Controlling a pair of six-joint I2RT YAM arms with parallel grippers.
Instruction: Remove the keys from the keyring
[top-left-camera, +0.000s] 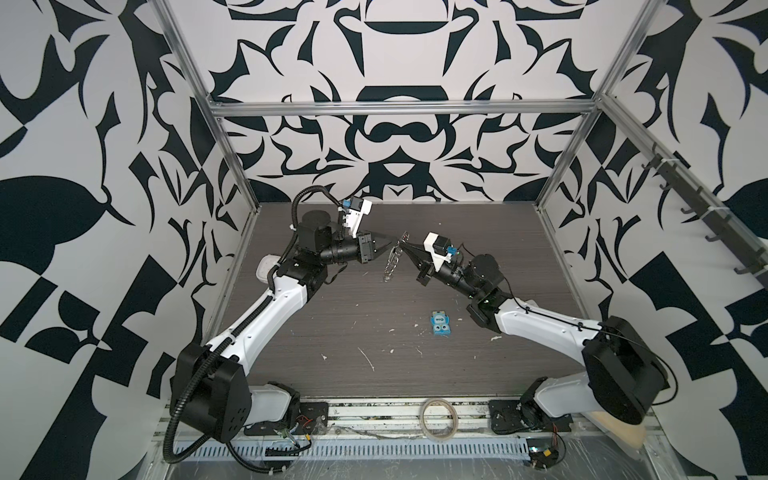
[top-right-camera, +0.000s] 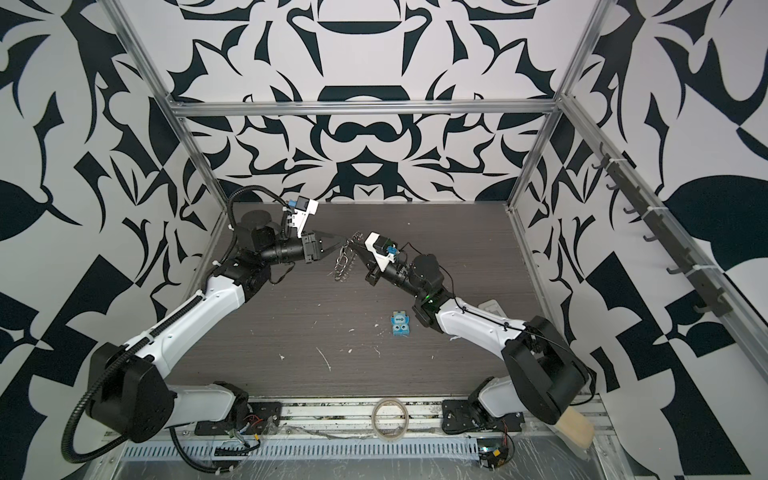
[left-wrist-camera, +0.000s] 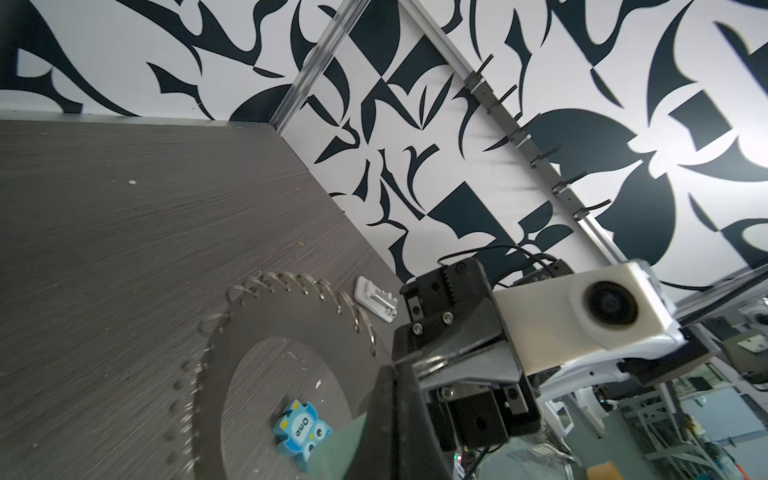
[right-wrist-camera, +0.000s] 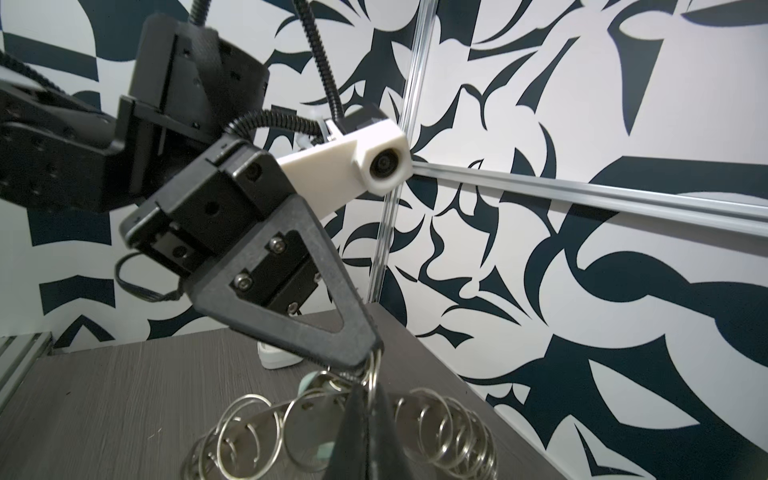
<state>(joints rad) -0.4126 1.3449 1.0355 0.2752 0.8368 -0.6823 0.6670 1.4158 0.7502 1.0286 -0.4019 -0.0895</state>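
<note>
The keyring (top-left-camera: 392, 266) is a flat grey disc fringed with small metal loops. It hangs edge-on above the table in both top views, between my two grippers. My left gripper (top-left-camera: 390, 248) is shut on a loop at its upper rim (right-wrist-camera: 371, 355). Facing it, my right gripper (top-left-camera: 405, 249) is shut on neighbouring loops (left-wrist-camera: 432, 363). In the left wrist view the disc (left-wrist-camera: 291, 332) shows broad, with a wide centre hole. The pale green key (left-wrist-camera: 345, 449) hangs beside my left finger. In the right wrist view it (right-wrist-camera: 309, 382) is mostly hidden behind the loops.
A blue block with cartoon eyes (top-left-camera: 440, 324) lies on the dark table to the front right of the keyring. A beige tape roll (top-left-camera: 438, 417) sits on the front rail. Small white parts lie near the left wall (top-left-camera: 266, 268) and the right wall (top-right-camera: 492, 309).
</note>
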